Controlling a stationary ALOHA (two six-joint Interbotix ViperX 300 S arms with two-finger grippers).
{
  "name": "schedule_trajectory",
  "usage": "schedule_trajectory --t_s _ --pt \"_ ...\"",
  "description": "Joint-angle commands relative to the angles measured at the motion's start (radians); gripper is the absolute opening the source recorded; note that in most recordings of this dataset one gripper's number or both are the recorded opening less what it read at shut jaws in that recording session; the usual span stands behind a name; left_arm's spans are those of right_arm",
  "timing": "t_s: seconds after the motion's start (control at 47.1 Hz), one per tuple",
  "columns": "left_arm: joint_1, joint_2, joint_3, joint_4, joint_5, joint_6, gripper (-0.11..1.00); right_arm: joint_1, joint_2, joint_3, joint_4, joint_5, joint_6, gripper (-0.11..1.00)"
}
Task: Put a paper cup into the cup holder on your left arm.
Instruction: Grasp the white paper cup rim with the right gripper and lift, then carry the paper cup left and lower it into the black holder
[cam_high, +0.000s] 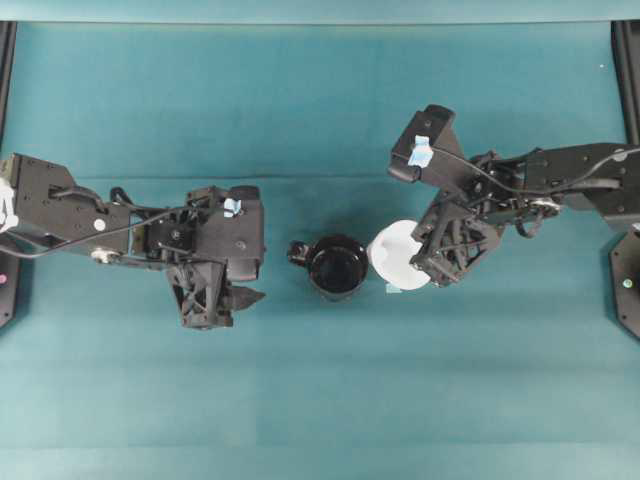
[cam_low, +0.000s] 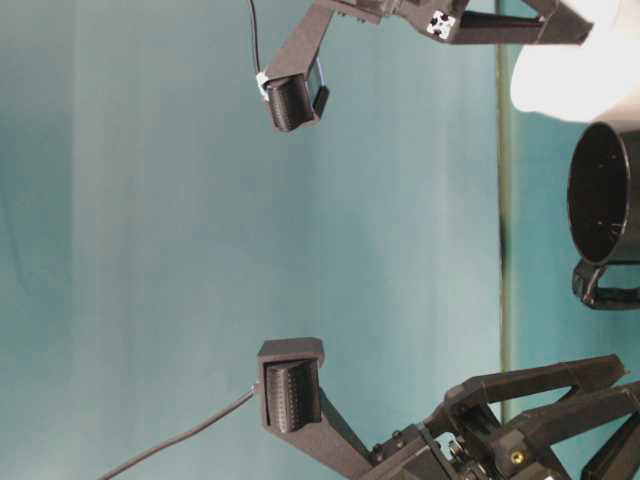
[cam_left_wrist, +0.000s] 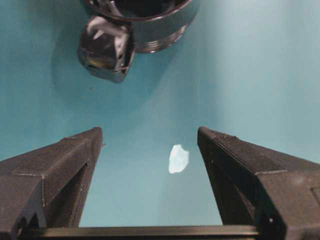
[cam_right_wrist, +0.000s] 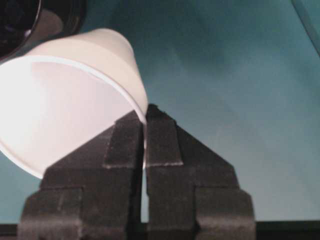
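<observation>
Right claw (cam_right_wrist: 145, 117) was clamped on the cup (cam_right_wrist: 75, 105), fingers pinched together over the rim wall, one inside and one outside. In the wrist view the cup was tilted, mouth toward the camera, base pointing away toward the holder (cam_right_wrist: 30, 20) at top left.

Overhead: cup (cam_high: 395, 250) sat just right of the holder (cam_high: 336, 266), edges touching or nearly so, can't tell which. Can't tell whether the cup was off the bench (cam_high: 320, 400) or resting on it. Not in the holder yet. Holder stood upright mid-bench, mouth up, handle (cam_high: 297, 252) pointing left toward the left arm (cam_high: 120, 230).

Left claw (cam_left_wrist: 150, 145) was apart, nothing between the fingers, over bare bench. It pointed at the holder's handle side; holder (cam_left_wrist: 150, 25) and handle (cam_left_wrist: 106, 50) showed at the top of its wrist view, well clear of the fingertips. Small pale scrap (cam_left_wrist: 178, 158) lay on the bench between the fingers. Overhead, left claw (cam_high: 215, 300) sat well left of the holder.

Table-level view was rotated: holder (cam_low: 610, 195) and white cup (cam_low: 580, 75) side by side at the right edge, cup blown out by glare.
</observation>
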Motion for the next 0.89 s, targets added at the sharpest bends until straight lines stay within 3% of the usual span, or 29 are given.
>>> schedule_trajectory --t_s 0.0,0.276,0.51,0.871 --pt "0.002 -0.005 -0.006 0.003 -0.005 -0.002 0.87 0.005 -0.034 -0.026 0.005 0.015 0.009 -0.06" --pt "0.002 -0.005 -0.006 0.003 -0.005 -0.008 0.86 0.002 -0.104 -0.083 0.072 0.17 0.008 -0.06" --pt "0.0 -0.005 -0.003 0.003 -0.003 -0.009 0.86 0.002 -0.15 -0.222 0.089 0.305 0.009 -0.06" --pt "-0.002 -0.011 0.026 0.003 -0.005 -0.012 0.86 0.0 0.006 -0.376 0.091 0.313 0.003 -0.06"
